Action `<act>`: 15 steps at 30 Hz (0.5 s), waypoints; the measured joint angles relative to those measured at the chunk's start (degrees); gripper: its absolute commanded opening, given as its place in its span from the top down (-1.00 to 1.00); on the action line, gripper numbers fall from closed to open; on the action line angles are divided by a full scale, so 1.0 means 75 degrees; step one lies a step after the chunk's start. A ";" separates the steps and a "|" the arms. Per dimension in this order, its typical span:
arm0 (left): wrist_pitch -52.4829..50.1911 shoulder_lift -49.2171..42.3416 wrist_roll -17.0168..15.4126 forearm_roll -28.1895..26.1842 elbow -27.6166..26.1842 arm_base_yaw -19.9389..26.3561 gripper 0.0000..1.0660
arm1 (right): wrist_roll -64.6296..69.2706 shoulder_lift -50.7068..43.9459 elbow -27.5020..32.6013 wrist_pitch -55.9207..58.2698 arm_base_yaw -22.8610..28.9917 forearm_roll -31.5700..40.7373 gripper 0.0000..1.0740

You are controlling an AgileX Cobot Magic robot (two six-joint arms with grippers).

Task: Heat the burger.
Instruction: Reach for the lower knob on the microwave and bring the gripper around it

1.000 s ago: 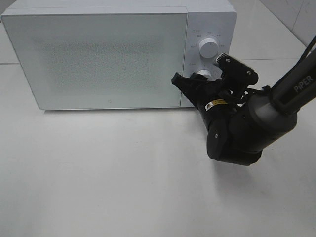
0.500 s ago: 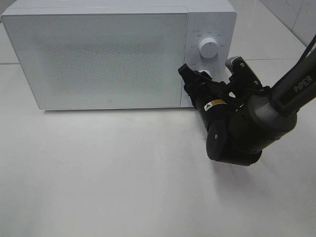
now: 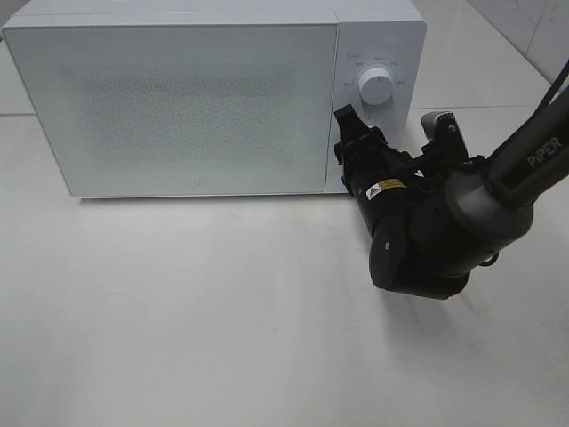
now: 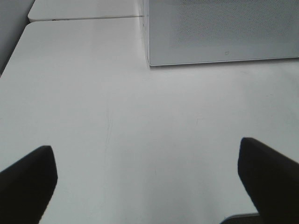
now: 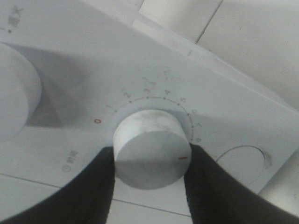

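The white microwave [image 3: 222, 11] stands at the 12 o'clock end of the bench [image 3: 178, 311] with its door [image 3: 178, 107] shut and its control panel [image 3: 391, 36] on the door's 3 o'clock side. The right arm [image 3: 462, 213] reaches in from about 3 o'clock, and the right claw [image 3: 396, 133] meets the panel just at 6 o'clock of the upper knob [image 3: 377, 86]. The right wrist view shows the claw pinching the lower knob [image 5: 148, 140] — a black finger [image 5: 100, 182] pressed to each side — with the knob's red mark toward the high end of the numbered scale, well away from the red 0. The left claw [image 4: 149, 184] hangs spread wide over the bench, with a corner of the microwave ahead of it. Where the burger is cannot be told from these views.
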 measured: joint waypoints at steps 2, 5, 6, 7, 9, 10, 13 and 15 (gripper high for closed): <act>0.0000 0.0000 0.0000 0.0000 0.0000 0.0000 -0.83 | 0.0443 0.0000 -0.0008 -0.0015 0.0008 0.0053 0.67; 0.0000 0.0000 0.0000 0.0000 0.0000 0.0000 -0.83 | 0.0710 0.0000 -0.0023 -0.0015 0.0046 0.0153 0.65; 0.0000 0.0000 0.0000 0.0000 0.0000 0.0000 -0.83 | 0.0710 0.0000 -0.0023 -0.0015 0.0046 0.0153 0.65; 0.0000 0.0000 0.0000 0.0000 0.0000 0.0000 -0.83 | 0.0879 0.0000 -0.0053 -0.0023 0.0053 0.0222 0.65; 0.0000 0.0000 0.0000 0.0000 0.0000 0.0000 -0.83 | 0.1100 -0.0008 -0.0061 -0.0023 0.0061 0.0260 0.64; 0.0000 0.0000 0.0000 0.0000 0.0000 0.0000 -0.83 | 0.1222 -0.0008 -0.0069 -0.0023 0.0076 0.0298 0.64; 0.0000 0.0000 0.0000 0.0000 0.0000 0.0000 -0.83 | 0.1566 -0.0008 -0.0076 -0.0031 0.0076 0.0367 0.63; 0.0000 0.0000 0.0000 0.0000 0.0000 0.0000 -0.83 | 0.1757 -0.0015 -0.0084 -0.0031 0.0084 0.0420 0.63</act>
